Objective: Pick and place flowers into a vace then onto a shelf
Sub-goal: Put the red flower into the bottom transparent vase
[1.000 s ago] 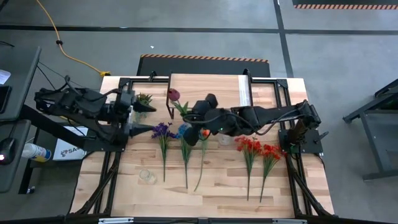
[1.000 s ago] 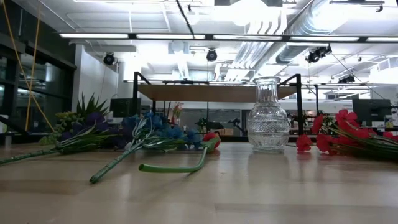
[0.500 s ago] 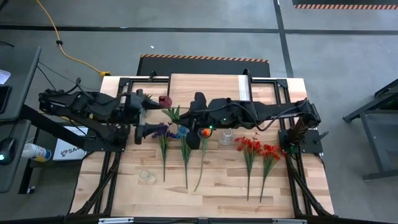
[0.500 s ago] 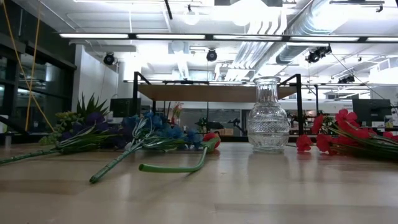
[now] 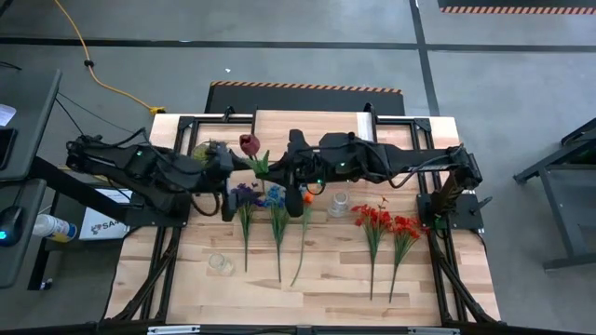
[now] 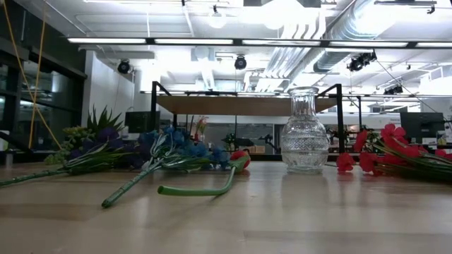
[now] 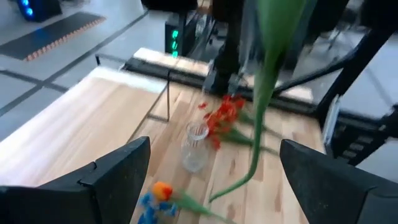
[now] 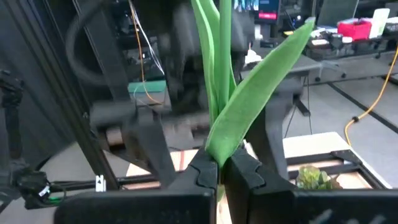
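Observation:
My right gripper (image 5: 284, 177) is shut on a flower with a dark red bloom (image 5: 249, 142) and long green leaves (image 8: 249, 99), held high over the table in front of the shelf (image 5: 312, 128). My left gripper (image 5: 228, 179) is open beside it, its fingers (image 7: 118, 171) standing wide on either side of the hanging stem (image 7: 264, 93) without touching it. The clear glass vase (image 5: 339, 203) (image 6: 304, 141) stands upright on the tabletop. Purple (image 5: 244, 195), blue (image 5: 276, 197), orange (image 5: 306, 197) and red flowers (image 5: 386, 221) lie flat there. My right gripper pinches the red-bloomed flower between its two fingers on the stem where the leaves branch off (image 8: 217, 163). The flower is lifted clear of the table. Its leaves and bloom rise beyond the fingers, and the lower stem (image 7: 249, 174) hangs free and curved.
A small green spiky plant (image 5: 216, 147) sits by the shelf's left end. A small clear glass (image 5: 221, 263) stands near the table's left front. The shelf's black legs (image 6: 153, 120) frame the far side. Bare wood shows along the near edge (image 5: 317, 298).
My left gripper has moved toward the table's right, closing in on the held flower. My right arm has risen, carrying the flower a little to the left; its bloom now sits nearer the left gripper. The flowers on the table and the vase have not moved.

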Controlling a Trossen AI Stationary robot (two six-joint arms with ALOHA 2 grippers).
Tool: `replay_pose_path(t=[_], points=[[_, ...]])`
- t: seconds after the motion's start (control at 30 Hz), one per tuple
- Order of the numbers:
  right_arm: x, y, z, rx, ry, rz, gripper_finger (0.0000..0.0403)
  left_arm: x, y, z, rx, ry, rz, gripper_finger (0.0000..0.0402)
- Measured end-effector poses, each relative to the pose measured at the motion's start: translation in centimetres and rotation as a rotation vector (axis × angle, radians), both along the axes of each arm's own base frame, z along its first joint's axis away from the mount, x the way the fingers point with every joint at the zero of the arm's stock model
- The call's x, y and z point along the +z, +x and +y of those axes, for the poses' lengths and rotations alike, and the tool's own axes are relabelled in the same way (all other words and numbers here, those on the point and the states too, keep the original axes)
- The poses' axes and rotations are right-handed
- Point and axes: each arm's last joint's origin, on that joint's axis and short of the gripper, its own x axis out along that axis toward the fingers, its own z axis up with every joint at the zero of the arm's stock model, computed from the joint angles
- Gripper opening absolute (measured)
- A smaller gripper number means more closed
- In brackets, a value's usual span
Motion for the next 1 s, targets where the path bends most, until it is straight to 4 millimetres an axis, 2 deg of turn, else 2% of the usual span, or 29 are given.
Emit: replay_pose_path(t=[0.23,1.0], points=[[-0.05,-0.01,-0.08,0.000,-0.009,0.006,0.0002,0.02,0.71,-0.22,0.009,-0.004,-0.023,0.0390],[0.04,0.04,-0.07,-0.003,-0.007,-0.007,0.0002,0.30,0.70,-0.04,0.065,0.020,-0.054,0.0387]])
